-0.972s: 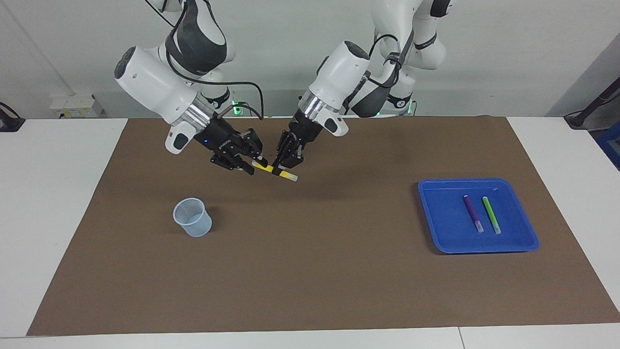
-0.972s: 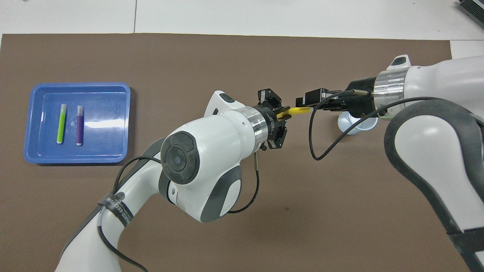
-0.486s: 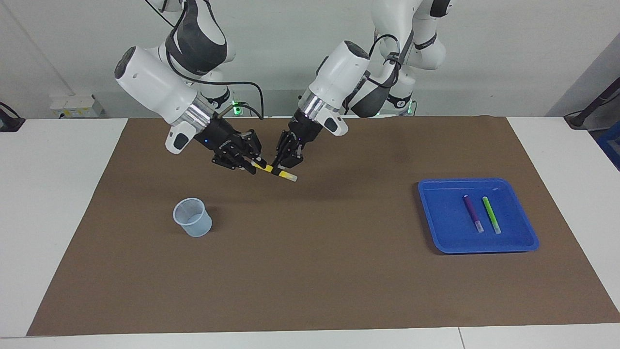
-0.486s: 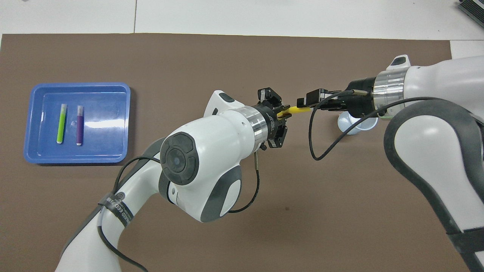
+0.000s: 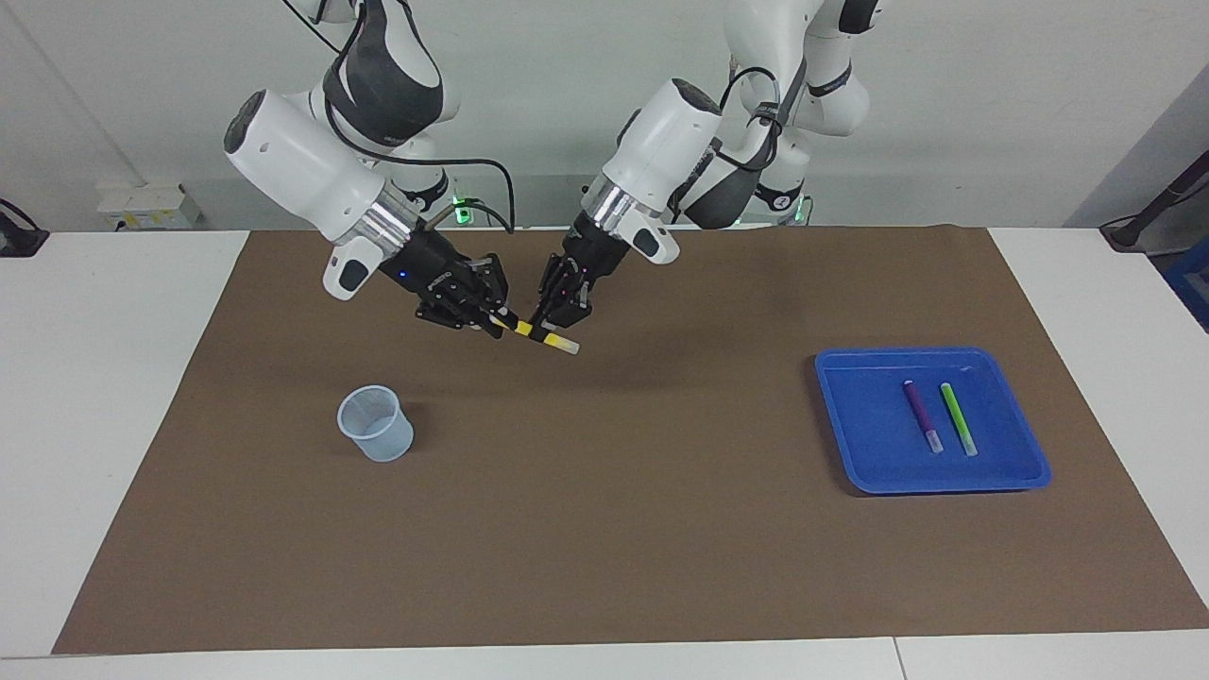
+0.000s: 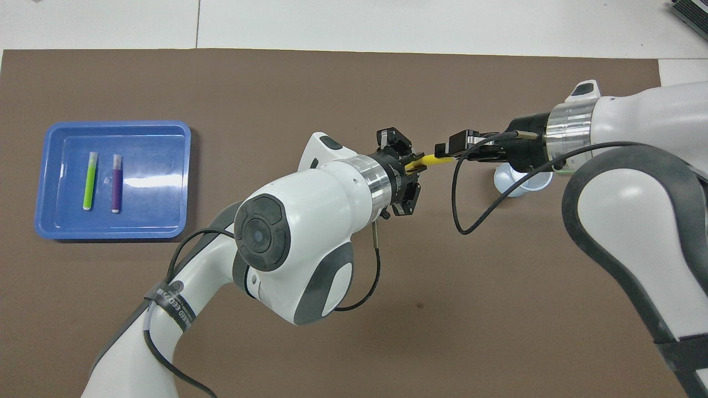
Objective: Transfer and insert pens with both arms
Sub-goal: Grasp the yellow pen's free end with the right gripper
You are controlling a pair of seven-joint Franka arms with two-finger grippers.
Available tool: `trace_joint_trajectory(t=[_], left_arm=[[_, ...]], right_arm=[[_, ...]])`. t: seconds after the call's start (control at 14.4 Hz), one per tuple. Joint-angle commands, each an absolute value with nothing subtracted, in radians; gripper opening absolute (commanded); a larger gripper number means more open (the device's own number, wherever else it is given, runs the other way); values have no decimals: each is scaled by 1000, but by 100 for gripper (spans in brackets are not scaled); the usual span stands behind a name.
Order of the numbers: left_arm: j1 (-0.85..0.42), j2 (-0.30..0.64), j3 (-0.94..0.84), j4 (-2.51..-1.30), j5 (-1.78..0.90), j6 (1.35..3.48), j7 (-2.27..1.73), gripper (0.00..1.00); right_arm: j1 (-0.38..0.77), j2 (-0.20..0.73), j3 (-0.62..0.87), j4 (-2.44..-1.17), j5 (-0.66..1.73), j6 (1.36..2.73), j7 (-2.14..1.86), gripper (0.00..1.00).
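Observation:
The yellow pen (image 5: 522, 329) hangs in the air over the brown mat, whitish tip pointing toward the left arm's end. My left gripper (image 5: 554, 324) is shut on it near that tip. My right gripper (image 5: 497, 322) is at the pen's other end, with that end inside it. In the overhead view the pen (image 6: 432, 161) bridges the left gripper (image 6: 412, 167) and the right gripper (image 6: 449, 154). The purple pen (image 5: 921, 414) and the green pen (image 5: 958, 417) lie side by side in the blue tray (image 5: 855, 444).
A clear plastic cup (image 5: 375, 423) stands upright on the mat toward the right arm's end, farther from the robots than the grippers. In the overhead view the cup (image 6: 514, 179) is partly hidden under the right arm. The tray (image 6: 160, 182) sits toward the left arm's end.
My right gripper has closed further around the end of the yellow pen, without moving along it. The left gripper has held still.

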State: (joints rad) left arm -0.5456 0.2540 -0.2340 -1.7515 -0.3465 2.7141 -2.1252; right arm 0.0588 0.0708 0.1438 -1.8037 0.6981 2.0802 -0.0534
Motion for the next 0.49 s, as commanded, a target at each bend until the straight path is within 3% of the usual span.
trace_joint_trajectory(t=[0.0,0.42], left_arm=[[-563,253,-219,-1764,-362,2743,-2129,0],[-563,253,-219,-1763,-362,2743,-2128,0]], right_arm=[[49,63,147,-1807,713,2065,-89,1],[40,71,146,-1787,707,2051,-89,0]])
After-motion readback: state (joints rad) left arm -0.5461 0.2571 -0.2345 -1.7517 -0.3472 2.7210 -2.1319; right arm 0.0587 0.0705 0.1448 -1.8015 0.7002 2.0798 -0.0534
